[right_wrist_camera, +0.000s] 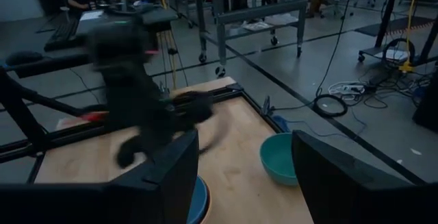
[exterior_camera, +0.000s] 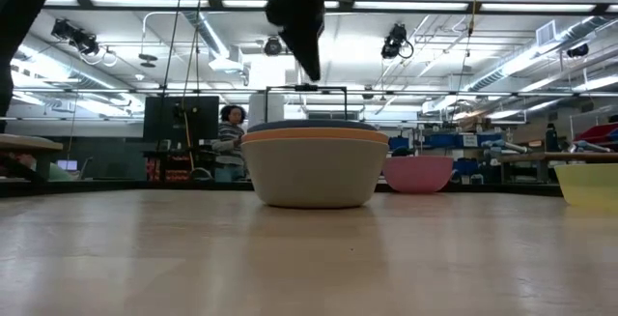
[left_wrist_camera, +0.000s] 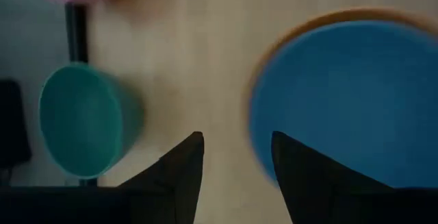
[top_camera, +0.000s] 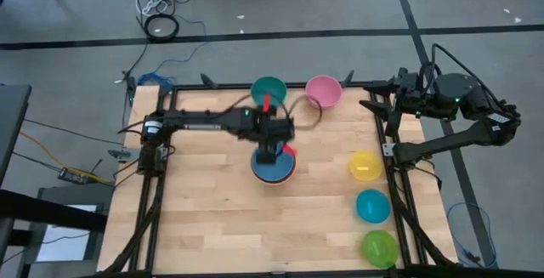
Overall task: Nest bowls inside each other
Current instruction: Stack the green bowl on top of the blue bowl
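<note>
A stack of nested bowls stands on the table's middle. In the low view it shows a grey-white bowl at the bottom, an orange rim above it and a blue bowl on top. My left gripper hangs open just above the stack's far-left rim and touches nothing; the low view shows it clear above the stack. The teal bowl and pink bowl stand at the far edge. Yellow, cyan and lime green bowls line the right side. My right gripper waits open, raised beyond the table's far right corner.
The black frame rail runs along the table's far edge behind the teal and pink bowls. Bare wood lies to the left of and in front of the stack. Cables lie on the floor beyond the table. A person sits in the room behind.
</note>
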{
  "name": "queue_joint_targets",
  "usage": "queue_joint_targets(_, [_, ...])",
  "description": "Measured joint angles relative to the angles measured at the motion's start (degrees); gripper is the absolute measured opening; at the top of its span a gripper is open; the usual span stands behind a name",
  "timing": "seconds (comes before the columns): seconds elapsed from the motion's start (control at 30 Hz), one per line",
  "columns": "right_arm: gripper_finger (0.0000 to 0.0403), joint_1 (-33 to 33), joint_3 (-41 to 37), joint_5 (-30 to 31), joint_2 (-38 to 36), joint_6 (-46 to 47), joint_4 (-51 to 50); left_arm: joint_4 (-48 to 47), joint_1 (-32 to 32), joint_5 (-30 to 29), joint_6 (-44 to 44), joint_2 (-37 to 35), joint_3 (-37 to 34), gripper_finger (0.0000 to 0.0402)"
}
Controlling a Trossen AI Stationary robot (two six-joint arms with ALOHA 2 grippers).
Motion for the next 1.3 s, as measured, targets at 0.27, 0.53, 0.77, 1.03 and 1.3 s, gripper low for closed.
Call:
queue_joint_targets(0.27, [0.0221, 0.0, 0.0, -0.1, 0.0, 0.0, -0.1, 5.8, 12.6, 3.1, 5.9, 0.5, -4.5, 0.0182])
queue_joint_targets(0.53, [0.0221, 0.0, 0.0, -0.1, 0.0, -0.5, -0.1, 11.3, 22.2, 11.7, 11.0, 0.7, -7.2, 0.0182])
queue_joint_targets(0.77, [0.0221, 0.0, 0.0, -0.1, 0.0, -0.6, 0.0, 8.4, 25.0, 15.8, 16.1, 3.2, -7.2, 0.0182])
queue_joint_targets(1.03, [0.0221, 0.0, 0.0, 0.0, 0.0, -0.6, 0.3, 6.0, 25.9, 14.3, 19.6, 8.8, -4.5, 0.0182])
queue_joint_targets(1.3, [0.0221, 0.0, 0.0, 0.0, 0.0, -0.5, 0.3, 7.5, 26.1, 12.5, 21.5, 10.8, -0.3, 0.0181])
